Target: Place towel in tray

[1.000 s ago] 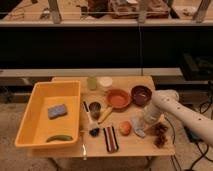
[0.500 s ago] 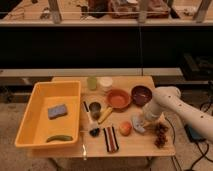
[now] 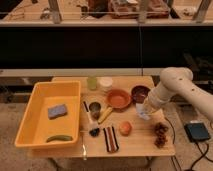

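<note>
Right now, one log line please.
tool: at towel, table's right | towel: outside tray | tray: left, holds blue pad | task: pending

The towel (image 3: 142, 113), a pale, limp, bunched cloth, hangs just under the gripper (image 3: 144, 104) on the right, well apart from the tray (image 3: 37, 120). The tray, a deep yellow rectangular bin, stands upright on the left.

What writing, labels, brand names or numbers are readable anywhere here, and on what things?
None: no text can be read on anything in view.
The yellow tray, the dark bowl and the robot's white arm show no mark.
The gripper, low over the table's right part beside the dark bowl, shows none either.
</note>
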`<action>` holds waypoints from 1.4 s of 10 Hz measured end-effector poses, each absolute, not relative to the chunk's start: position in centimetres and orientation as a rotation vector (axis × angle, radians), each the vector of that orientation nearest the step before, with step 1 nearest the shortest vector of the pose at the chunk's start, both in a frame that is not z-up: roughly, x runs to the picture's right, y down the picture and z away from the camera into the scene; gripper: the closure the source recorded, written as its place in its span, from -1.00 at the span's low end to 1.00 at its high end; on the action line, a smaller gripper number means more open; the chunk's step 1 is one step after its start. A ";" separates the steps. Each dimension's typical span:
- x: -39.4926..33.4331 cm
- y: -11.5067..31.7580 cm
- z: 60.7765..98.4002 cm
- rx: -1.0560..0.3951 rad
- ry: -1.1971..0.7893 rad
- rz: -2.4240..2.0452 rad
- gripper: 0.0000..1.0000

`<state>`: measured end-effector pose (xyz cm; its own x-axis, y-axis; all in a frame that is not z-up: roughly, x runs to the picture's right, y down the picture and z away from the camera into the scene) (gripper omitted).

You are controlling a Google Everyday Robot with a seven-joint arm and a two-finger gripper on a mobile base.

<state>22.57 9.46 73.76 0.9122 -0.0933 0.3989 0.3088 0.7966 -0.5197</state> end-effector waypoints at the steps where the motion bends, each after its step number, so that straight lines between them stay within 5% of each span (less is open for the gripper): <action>1: 22.5 7.3 71.6 -0.598 -0.371 -0.214 1.00; 7: 15.7 -0.8 66.6 -0.447 -0.560 -0.190 1.00; 14: -2.2 -2.1 66.8 -0.394 -0.823 -0.304 1.00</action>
<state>-2.25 -2.11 66.82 0.6438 -0.1092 0.7574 0.4093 0.8854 -0.2203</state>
